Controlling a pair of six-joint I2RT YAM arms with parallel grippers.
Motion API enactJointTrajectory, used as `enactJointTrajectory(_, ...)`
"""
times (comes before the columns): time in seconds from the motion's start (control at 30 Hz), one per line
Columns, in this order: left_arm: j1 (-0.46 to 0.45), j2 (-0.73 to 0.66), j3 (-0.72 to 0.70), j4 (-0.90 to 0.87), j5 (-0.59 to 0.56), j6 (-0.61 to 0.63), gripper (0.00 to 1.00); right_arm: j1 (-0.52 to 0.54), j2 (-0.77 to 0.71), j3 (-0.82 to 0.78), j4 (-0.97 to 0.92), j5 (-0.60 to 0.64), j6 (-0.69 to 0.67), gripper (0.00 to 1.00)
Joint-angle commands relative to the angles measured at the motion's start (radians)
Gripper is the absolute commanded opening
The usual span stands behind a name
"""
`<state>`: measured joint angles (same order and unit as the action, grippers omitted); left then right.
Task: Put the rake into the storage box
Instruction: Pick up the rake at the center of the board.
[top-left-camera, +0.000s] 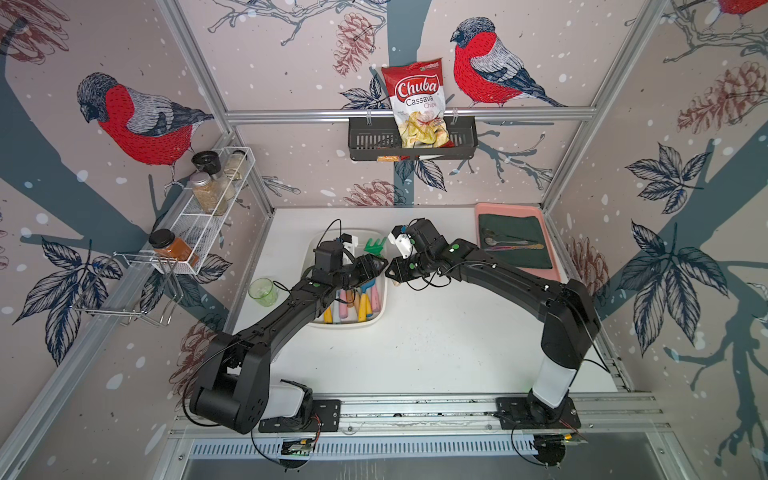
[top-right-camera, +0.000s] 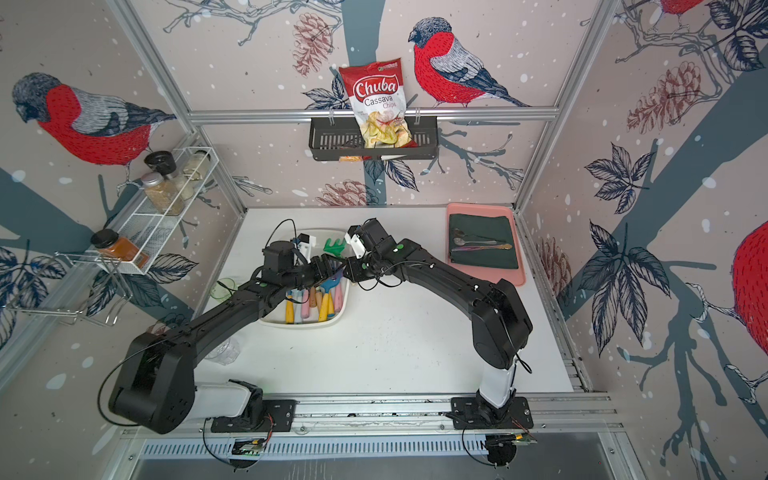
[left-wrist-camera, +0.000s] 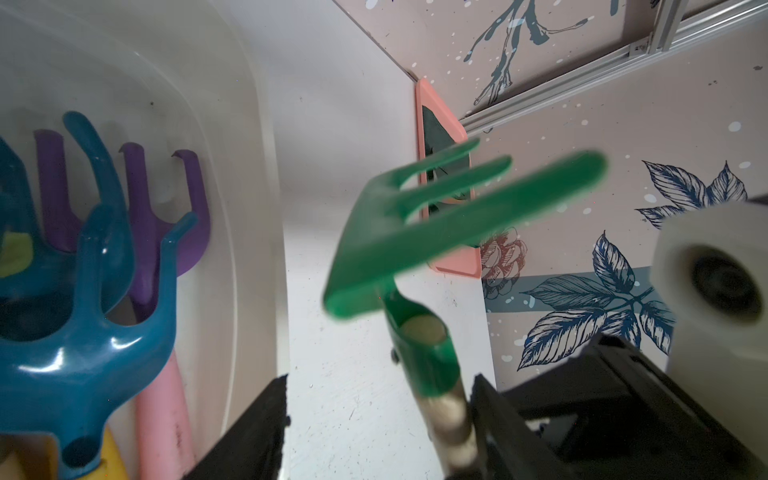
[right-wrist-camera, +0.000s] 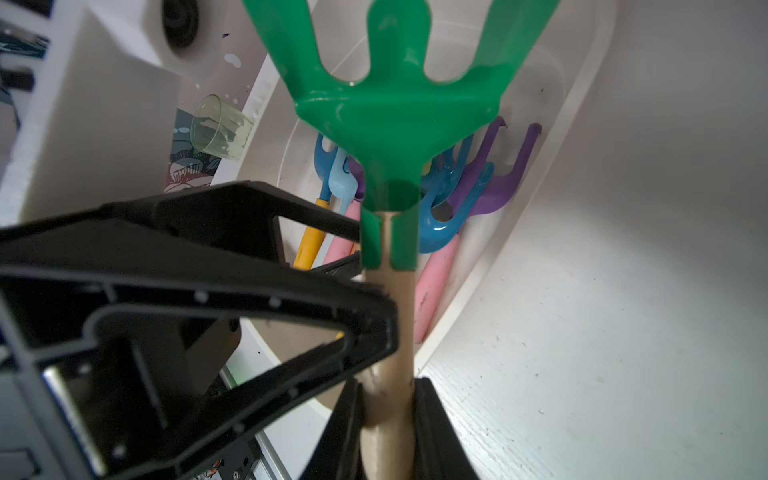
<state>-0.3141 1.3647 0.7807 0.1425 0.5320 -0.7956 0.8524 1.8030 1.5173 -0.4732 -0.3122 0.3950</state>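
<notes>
White desk (top-left-camera: 436, 345): rake (right-wrist-camera: 395, 112) held at the storage box (top-left-camera: 353, 326) rim.
Right gripper (right-wrist-camera: 388, 407) pinches its handle; left gripper (left-wrist-camera: 378, 386), spread around it, should clamp before release.

Bright, even light; the rake (left-wrist-camera: 395, 239) looks blurred, perhaps defocused.

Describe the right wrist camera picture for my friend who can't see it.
The right claw is shut on the tan handle of a green rake, its head over the white storage box. The left claw stands open around the same handle, and blue and purple rakes lie in the box.
</notes>
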Motion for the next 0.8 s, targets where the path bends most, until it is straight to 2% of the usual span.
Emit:
enactJointTrajectory(0.0,-0.003,0.014,0.014,0.057,-0.004,-0.013,0.7,0.016,-0.015,-0.016,0.038,-0.015,0.023,0.18)
enactJointTrajectory(0.13,-0.009,0.03,0.025,0.057,-0.004,-0.011,0.63,0.025,-0.019,-0.019,0.045,-0.011,0.033,0.19)
enactJointTrajectory(0.23,-0.008,0.033,0.026,0.053,-0.009,-0.007,0.35,0.027,-0.02,-0.02,0.057,-0.017,0.038,0.22)
enactJointTrajectory(0.3,-0.008,0.034,0.032,0.046,-0.01,-0.003,0.14,0.027,-0.023,-0.02,0.063,-0.013,0.041,0.29)
enactJointTrajectory(0.37,-0.008,0.036,0.038,0.032,-0.01,0.007,0.04,0.027,-0.025,-0.019,0.065,-0.01,0.044,0.37)
enactJointTrajectory(0.5,-0.008,0.04,0.067,-0.022,-0.015,0.047,0.0,0.023,-0.036,-0.022,0.071,-0.005,0.046,0.55)
enactJointTrajectory(0.57,0.001,0.045,0.092,-0.075,-0.02,0.088,0.0,0.018,-0.046,-0.026,0.066,0.001,0.047,0.74)
enactJointTrajectory(0.6,0.01,0.049,0.103,-0.097,-0.019,0.108,0.0,0.015,-0.055,-0.03,0.064,0.005,0.047,0.78)
enactJointTrajectory(0.77,0.092,0.121,0.169,-0.249,0.046,0.242,0.0,-0.032,-0.133,-0.094,0.074,-0.001,0.055,0.83)
